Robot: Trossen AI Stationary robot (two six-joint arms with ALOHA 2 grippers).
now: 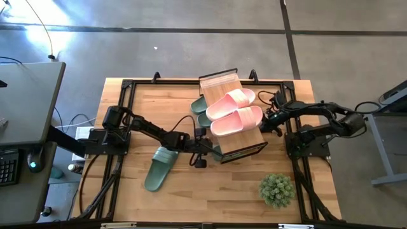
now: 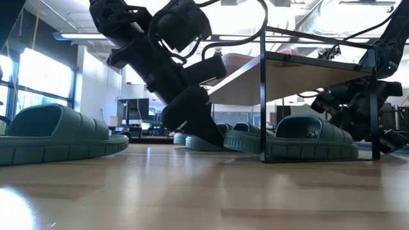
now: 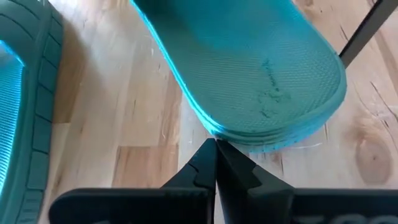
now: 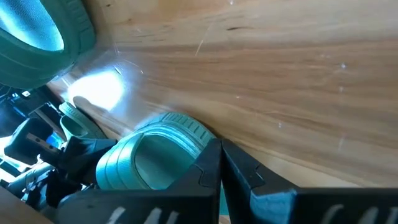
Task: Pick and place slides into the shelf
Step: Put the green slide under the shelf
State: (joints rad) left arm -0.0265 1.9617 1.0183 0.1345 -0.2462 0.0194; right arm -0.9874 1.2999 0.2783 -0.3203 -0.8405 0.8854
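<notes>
The shelf [image 1: 222, 84] stands mid-table with two pale pink slides [image 1: 233, 102] side by side on its slatted top. Sage-green slides lie on the table under it: two poke out at its far left [image 1: 200, 107]. One [image 2: 308, 137] sits under the near end, and a loose one [image 1: 159, 166] lies to the shelf's left. My left gripper [image 1: 207, 148] is shut, low at the shelf's near-left corner, with a green slide's heel [image 3: 249, 81] in front of it. My right gripper [image 1: 262, 125] is shut at the shelf's right side, beside a green slide's ribbed strap [image 4: 163, 149]. My left gripper meets the green slide with its shut fingertips [image 3: 216, 144] against the rounded heel edge [image 3: 219, 132]. The fingers come in low, slanting down, from the table's left. The slide lies flat on the tabletop under the shelf. My right gripper's shut tips stand next to the slide's strap; I cannot tell whether they touch it.
A small potted plant [image 1: 276, 189] stands near the table's near right corner. The shelf's thin black legs [image 2: 262, 96] rise right beside both grippers. A black frame [image 1: 121, 114] runs around the tabletop. Bare wood [image 1: 210, 191] lies along the near edge.
</notes>
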